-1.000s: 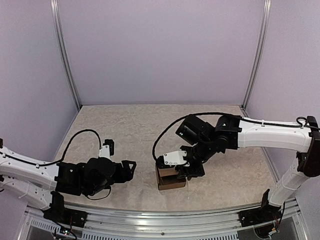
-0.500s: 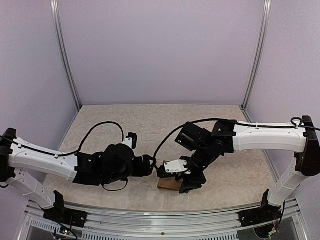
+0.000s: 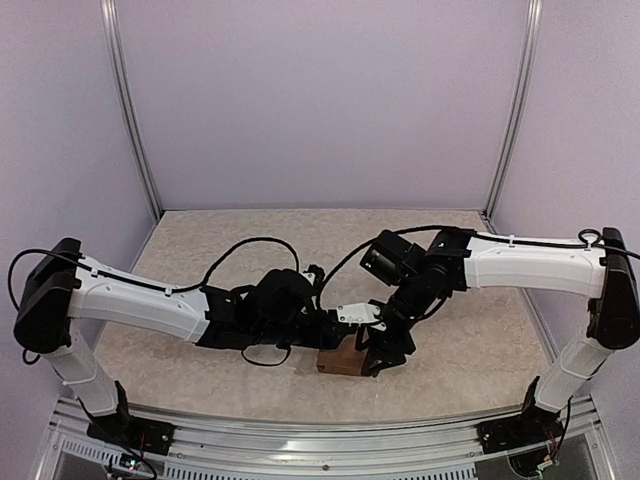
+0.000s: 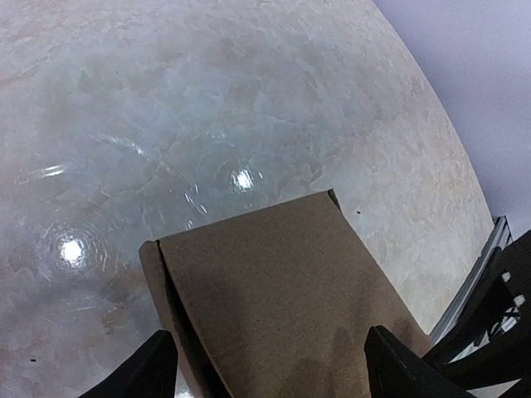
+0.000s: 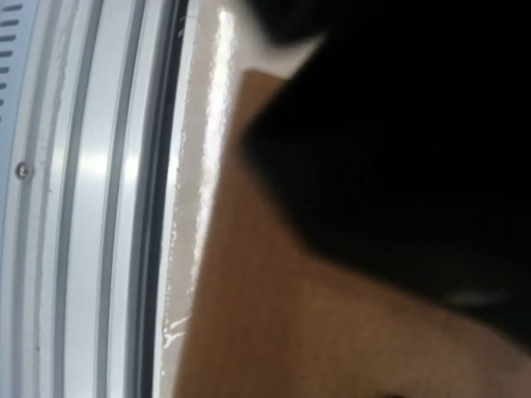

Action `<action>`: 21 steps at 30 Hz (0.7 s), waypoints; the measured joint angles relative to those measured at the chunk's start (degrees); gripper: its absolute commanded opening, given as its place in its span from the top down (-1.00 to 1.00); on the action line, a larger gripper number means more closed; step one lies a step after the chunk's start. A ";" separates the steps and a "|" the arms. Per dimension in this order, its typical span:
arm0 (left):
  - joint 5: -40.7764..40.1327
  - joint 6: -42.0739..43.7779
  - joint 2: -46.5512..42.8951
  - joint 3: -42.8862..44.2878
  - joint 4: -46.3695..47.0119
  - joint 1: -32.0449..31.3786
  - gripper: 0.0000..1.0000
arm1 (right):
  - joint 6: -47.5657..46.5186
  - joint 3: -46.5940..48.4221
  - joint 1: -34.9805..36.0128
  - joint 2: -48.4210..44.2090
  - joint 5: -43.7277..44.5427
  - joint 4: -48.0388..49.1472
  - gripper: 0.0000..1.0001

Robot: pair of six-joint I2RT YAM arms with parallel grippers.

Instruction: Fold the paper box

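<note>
The paper box (image 3: 340, 358) is a small brown carton standing on the table near the front edge. My left gripper (image 3: 322, 328) reaches in from the left, just above its left side. In the left wrist view its two black fingertips (image 4: 156, 370) stand wide apart, open, over the carton's top face (image 4: 282, 282). My right gripper (image 3: 381, 349) is pressed against the box's right side. Brown cardboard (image 5: 315, 332) fills the right wrist view behind a blurred dark shape, and the right fingers cannot be made out.
The aluminium rail (image 3: 330, 420) along the table's front edge lies just below the box and shows again as the rail (image 5: 91, 207) in the right wrist view. Both arms' cables loop over the marbled tabletop (image 3: 260, 240) behind the grippers.
The left arm has swung far to the right, from the table's left side up to the box. The right gripper has stayed at the box's right side.
</note>
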 measured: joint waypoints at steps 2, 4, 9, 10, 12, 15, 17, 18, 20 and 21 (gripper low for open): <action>1.51 0.74 2.19 1.40 -1.44 -0.20 -0.52 | -0.09 -0.28 -0.74 0.00 -0.85 -0.28 -0.21; 2.08 1.73 4.39 2.51 -3.15 -0.59 -0.52 | -0.48 -0.28 -1.57 -0.02 -1.97 -0.74 -0.23; 1.42 3.87 6.56 2.91 -5.14 -1.68 -0.52 | -3.76 0.79 -3.48 -0.15 -4.66 -5.38 -0.26; 1.16 4.46 6.56 2.91 -5.05 -1.79 -0.52 | -4.48 1.16 -3.80 -0.28 -5.03 -6.16 -0.26; 0.63 6.10 6.54 2.54 -4.07 -1.79 -0.52 | -5.88 2.19 -4.96 -0.83 -6.32 -7.48 -0.26; -0.09 9.90 6.49 1.29 -1.16 -1.79 -0.52 | -6.03 2.67 -8.04 -1.57 -7.91 -6.82 -0.25; -0.17 13.88 6.34 0.17 1.70 -1.77 -0.52 | -4.68 2.67 -10.60 -1.14 -8.09 -5.01 -0.24; -0.15 14.95 6.19 -0.04 2.32 -1.68 -0.52 | -3.82 2.67 -11.69 -0.61 -8.04 -3.69 -0.24; 0.50 18.62 6.05 -0.85 5.11 -1.18 -0.52 | -1.73 2.60 -13.27 1.07 -7.21 -0.02 -0.24; 1.31 20.39 6.03 -1.27 6.91 -0.74 -0.52 | -0.92 2.54 -13.92 2.21 -6.69 1.92 -0.24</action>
